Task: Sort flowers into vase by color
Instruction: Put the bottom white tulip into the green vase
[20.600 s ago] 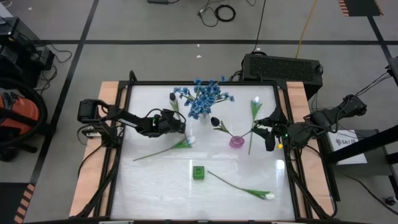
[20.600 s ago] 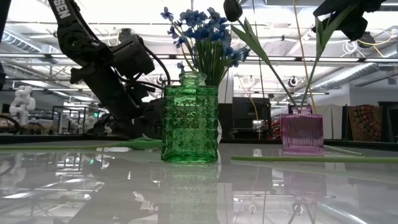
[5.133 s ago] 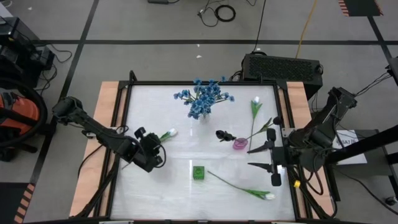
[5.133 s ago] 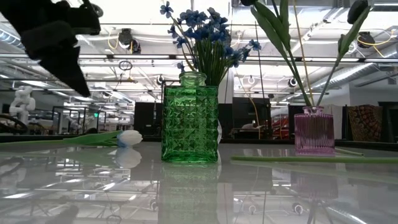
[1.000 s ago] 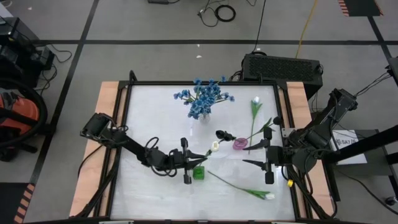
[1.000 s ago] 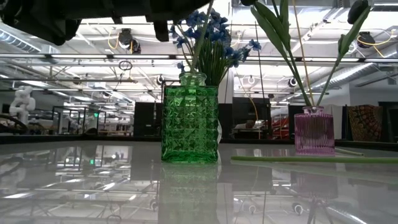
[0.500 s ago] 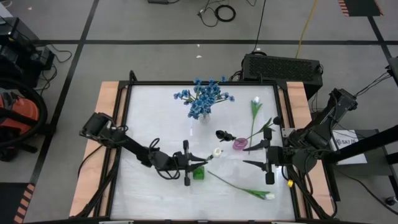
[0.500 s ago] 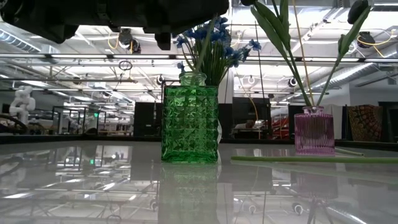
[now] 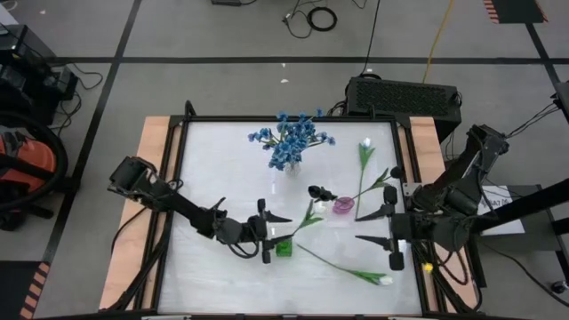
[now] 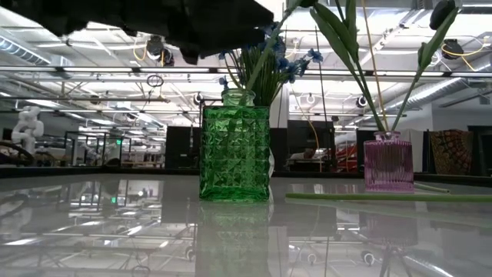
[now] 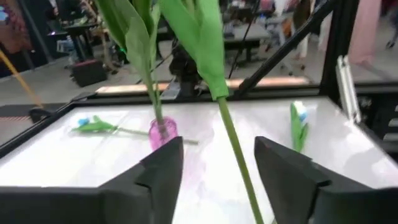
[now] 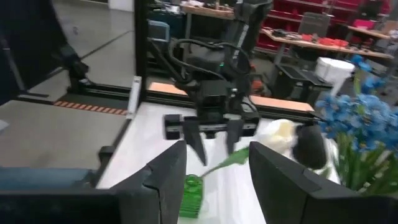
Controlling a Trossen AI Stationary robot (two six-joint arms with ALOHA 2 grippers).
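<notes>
We saw a black, ribbed box [image 9: 404,96] on the floor just behind the table — cables [image 9: 313,18] coiled farther back. At the far left stood an orange-and-black vacuum [image 9: 27,169], beside dark floor tape [image 9: 267,60].

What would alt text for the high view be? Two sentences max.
Seen from above, the left gripper hovers open beside a green vase holding a white tulip stem on a white table. The right gripper waits open near a pink vase; blue flowers stand at the back and another white tulip lies flat.
</notes>
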